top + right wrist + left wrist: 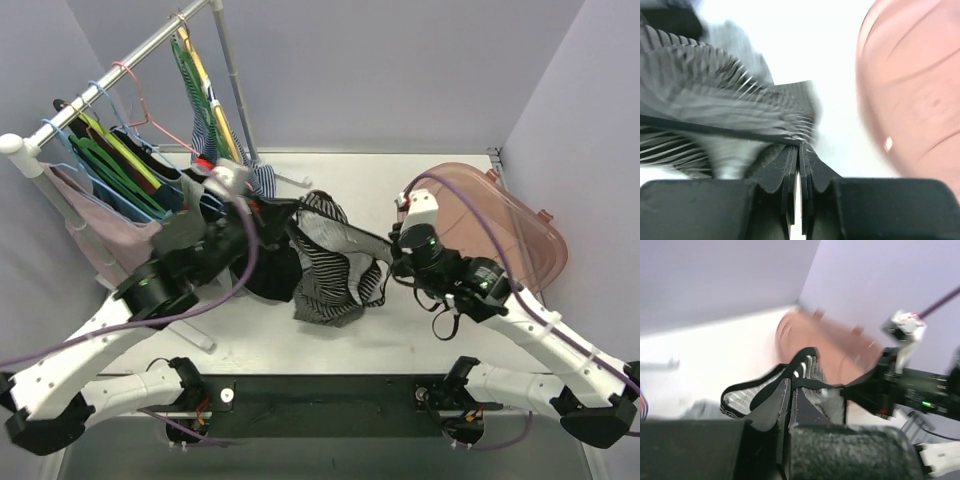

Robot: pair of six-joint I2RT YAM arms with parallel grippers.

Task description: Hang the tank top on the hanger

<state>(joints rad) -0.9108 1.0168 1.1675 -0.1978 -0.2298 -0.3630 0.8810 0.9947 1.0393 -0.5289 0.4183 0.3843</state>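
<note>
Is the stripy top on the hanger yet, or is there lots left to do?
Not yet. Done: the tank top is picked up. In hand: the left gripper and the right gripper are each shut on its edge, holding it stretched between them above the table. Left: the pink-red hanger hangs on the rack, away from the top, so the top has to go onto it.

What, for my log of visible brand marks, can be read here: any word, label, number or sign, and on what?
No text can be read in any view.
The tank top shows only stripes, no print.
The white block on the right arm carries red marks that are too blurred to read.
The pink tub shows no lettering.
</note>
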